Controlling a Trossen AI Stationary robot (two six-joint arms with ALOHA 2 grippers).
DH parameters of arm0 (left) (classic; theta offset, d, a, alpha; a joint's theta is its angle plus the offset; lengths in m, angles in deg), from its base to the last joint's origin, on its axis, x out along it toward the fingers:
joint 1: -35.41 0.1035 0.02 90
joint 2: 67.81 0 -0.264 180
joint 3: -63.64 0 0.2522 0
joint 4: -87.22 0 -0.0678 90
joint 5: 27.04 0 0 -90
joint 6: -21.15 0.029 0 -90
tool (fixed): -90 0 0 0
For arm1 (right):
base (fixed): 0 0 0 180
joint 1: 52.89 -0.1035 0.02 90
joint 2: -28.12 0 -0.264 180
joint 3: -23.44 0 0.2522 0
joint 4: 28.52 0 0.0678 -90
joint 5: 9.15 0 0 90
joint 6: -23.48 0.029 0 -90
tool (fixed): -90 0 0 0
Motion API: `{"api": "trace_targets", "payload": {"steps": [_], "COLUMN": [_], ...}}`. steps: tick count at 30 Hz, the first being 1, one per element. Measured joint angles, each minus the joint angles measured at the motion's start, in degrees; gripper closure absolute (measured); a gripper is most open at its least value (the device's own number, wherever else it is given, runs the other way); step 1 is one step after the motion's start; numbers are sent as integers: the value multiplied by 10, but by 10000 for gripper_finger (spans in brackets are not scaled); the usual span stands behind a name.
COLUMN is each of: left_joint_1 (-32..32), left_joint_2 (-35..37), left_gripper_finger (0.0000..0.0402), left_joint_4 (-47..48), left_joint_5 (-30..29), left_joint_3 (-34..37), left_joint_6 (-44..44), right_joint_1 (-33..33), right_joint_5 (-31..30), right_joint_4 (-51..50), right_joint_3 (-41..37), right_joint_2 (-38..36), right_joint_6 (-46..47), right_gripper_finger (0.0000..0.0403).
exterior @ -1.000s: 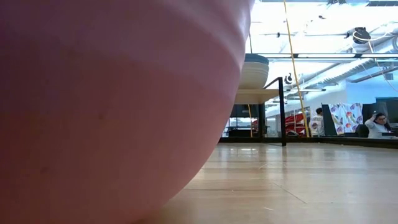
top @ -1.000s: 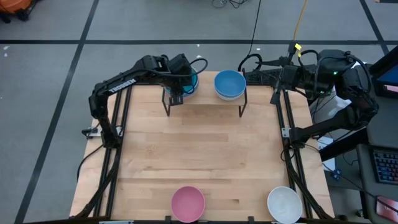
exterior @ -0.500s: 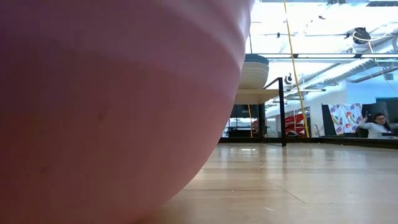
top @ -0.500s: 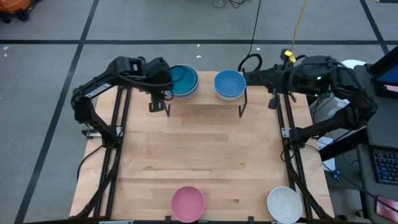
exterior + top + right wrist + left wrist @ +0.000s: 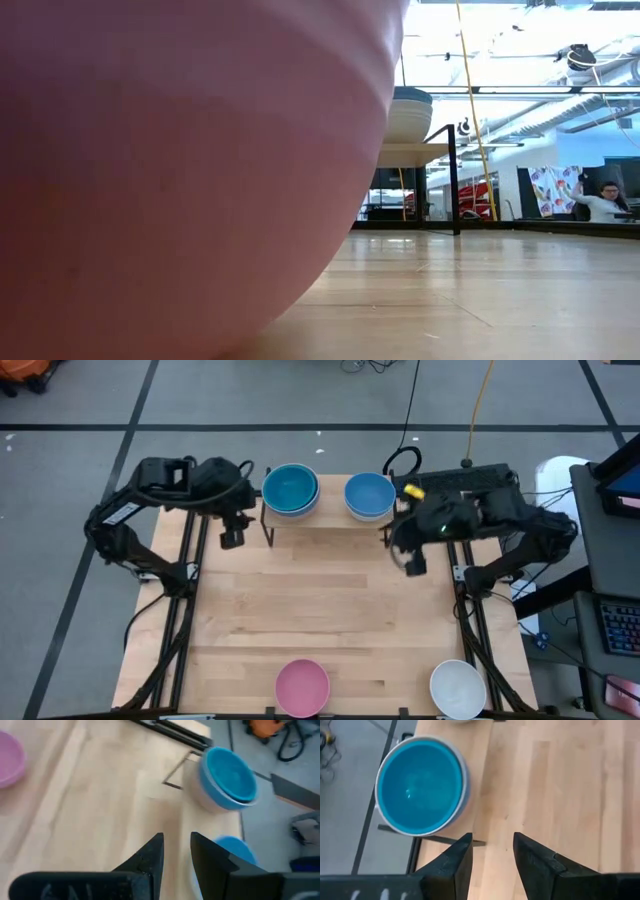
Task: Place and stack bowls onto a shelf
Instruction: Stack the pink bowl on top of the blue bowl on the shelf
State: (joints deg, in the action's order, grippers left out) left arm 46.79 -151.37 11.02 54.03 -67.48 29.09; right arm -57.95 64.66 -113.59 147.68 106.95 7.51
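Both arms have pulled back from the shelf since the earlier frames: the left arm has swung out toward the table's left edge, and the right arm has come in over the tabletop.

The table [image 5: 330, 610] is a large light-wood surface. At its far edge stands the shelf [image 5: 330, 520], a low board on thin black legs.

Two stacks of bowls sit on the shelf side by side. The teal bowl [image 5: 290, 489] tops the left stack, with a pale bowl under it. The blue bowl [image 5: 369, 495] tops the right stack, likewise on a pale bowl.

Two more bowls rest at the near edge of the table, well apart from each other. The pink bowl [image 5: 302, 687] is near the middle. The white bowl [image 5: 458, 688] is toward the right corner.

The left gripper [image 5: 231, 539] hangs just beside the shelf's left end, fingers apart, holding nothing.

The right gripper [image 5: 413, 563] hangs above the table just in front of the shelf's right end, fingers slightly apart, holding nothing.

A person [image 5: 603, 201] sits in the room beyond the table.
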Motion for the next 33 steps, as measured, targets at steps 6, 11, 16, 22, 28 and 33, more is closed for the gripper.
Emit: {"api": "trace_targets", "payload": {"steps": [6,11,16,22,28,33], "left_joint_1": [-44,-71,-110,-168,-219,-248], "left_joint_2": [47,103,147,179,202,218], "left_gripper_finger": [254,254,254,254,254,254], "left_joint_4": [-2,0,-2,-30,-93,-148], "left_joint_5": [1,-1,-1,-2,-17,-52], "left_joint_3": [49,167,281,379,442,478], "left_joint_6": [-16,-99,-206,-297,-306,-319], "right_joint_1": [-56,-82,-92,-93,-96,-105], "right_joint_5": [0,62,93,105,106,140], "right_joint_4": [22,50,87,91,127,169], "right_joint_3": [0,0,0,0,0,0], "right_joint_2": [40,72,97,137,189,241], "right_joint_6": [93,140,172,209,228,255], "right_gripper_finger": [314,314,314,314,314,314]}}
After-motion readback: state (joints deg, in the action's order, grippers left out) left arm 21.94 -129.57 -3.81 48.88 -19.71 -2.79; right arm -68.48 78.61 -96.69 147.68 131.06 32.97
